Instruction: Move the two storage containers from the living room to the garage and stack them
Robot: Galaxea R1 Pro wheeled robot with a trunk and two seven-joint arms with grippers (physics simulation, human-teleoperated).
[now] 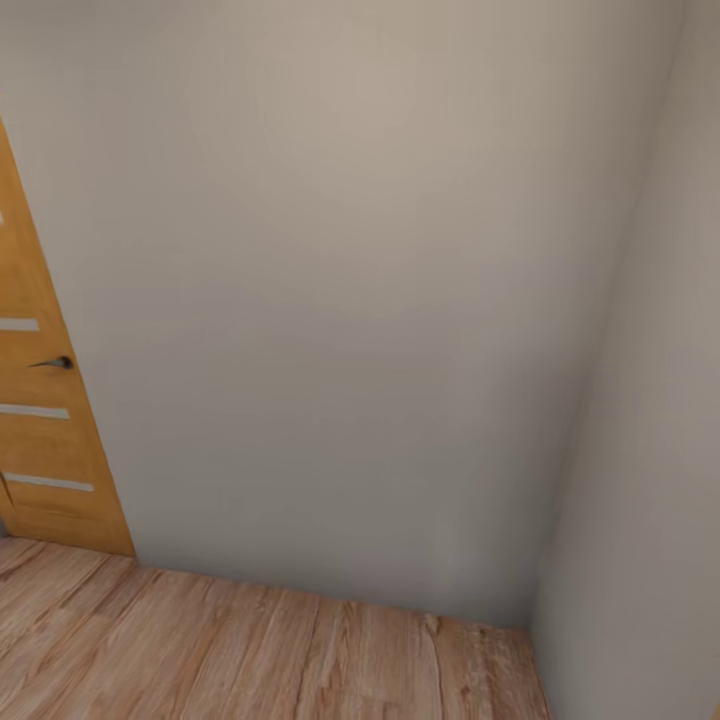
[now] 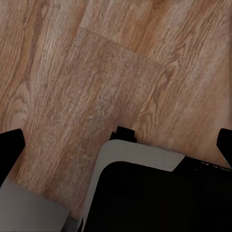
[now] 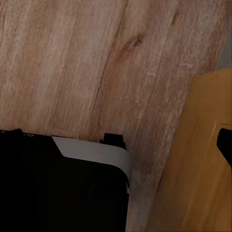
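- Faced: plain grey-white wall (image 1: 360, 300), corner at right.
- Beside wall, at left: honey-brown wooden door (image 1: 40, 420) with dark lever handle (image 1: 55, 363).
- Underfoot: pale wood-plank floor (image 1: 250, 650); dark robot base (image 2: 159, 198) over it in both wrist views.
- Left hand, right hand: fingertips apparently apart at frame edges; apart or together not certain, cannot tell.
- Orange-red storage tubs: whereabouts not established from this spot.
- Step judged: in transit. Next move judged: turning from corner, locating tubs.

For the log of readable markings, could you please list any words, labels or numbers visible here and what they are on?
None can be read.
The black robot base carries tiny pale marks near its edge, too small and blurred to read.
The honey-brown wooden door and the plain grey-white wall bear no text.
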